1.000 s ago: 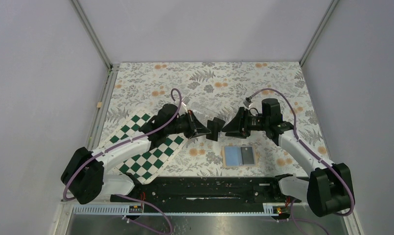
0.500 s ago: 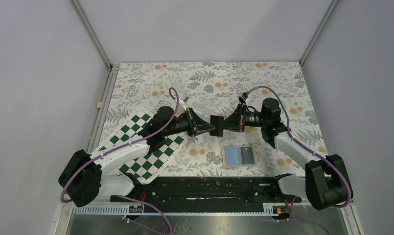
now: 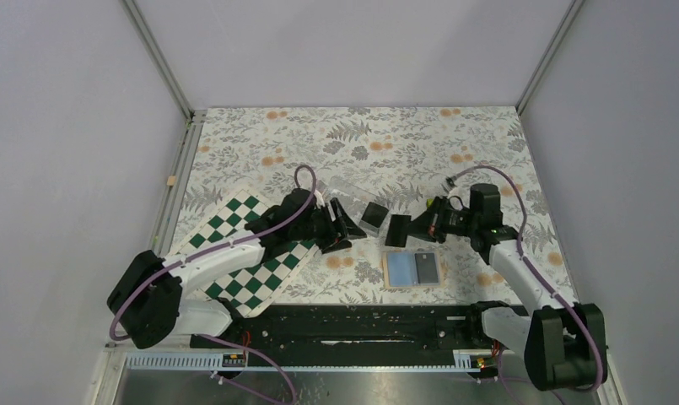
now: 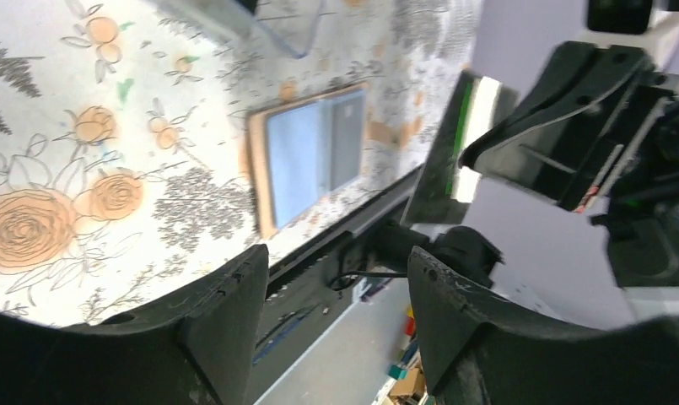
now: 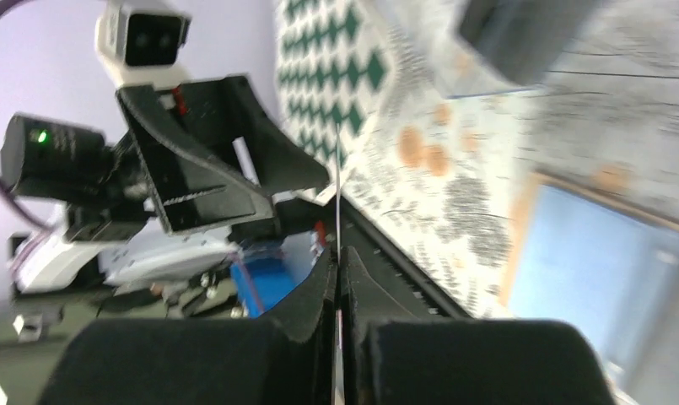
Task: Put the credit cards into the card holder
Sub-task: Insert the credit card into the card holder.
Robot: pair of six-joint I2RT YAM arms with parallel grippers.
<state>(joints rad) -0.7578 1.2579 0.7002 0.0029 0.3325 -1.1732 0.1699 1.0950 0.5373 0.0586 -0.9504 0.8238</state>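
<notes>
The right gripper (image 3: 410, 229) is pinching a card (image 3: 396, 229) at the holder's (image 3: 397, 268) 11 o'clock; the left gripper (image 3: 349, 228) is hanging released and empty at that card's 9 o'clock.

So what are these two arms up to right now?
They are filling the card holder, which lies open on the table with one grey card already inside. The right hand is shut on a dark credit card, held nearly flat just beyond the holder. The left hand is open and empty beside it. Another dark card waits further back.
</notes>
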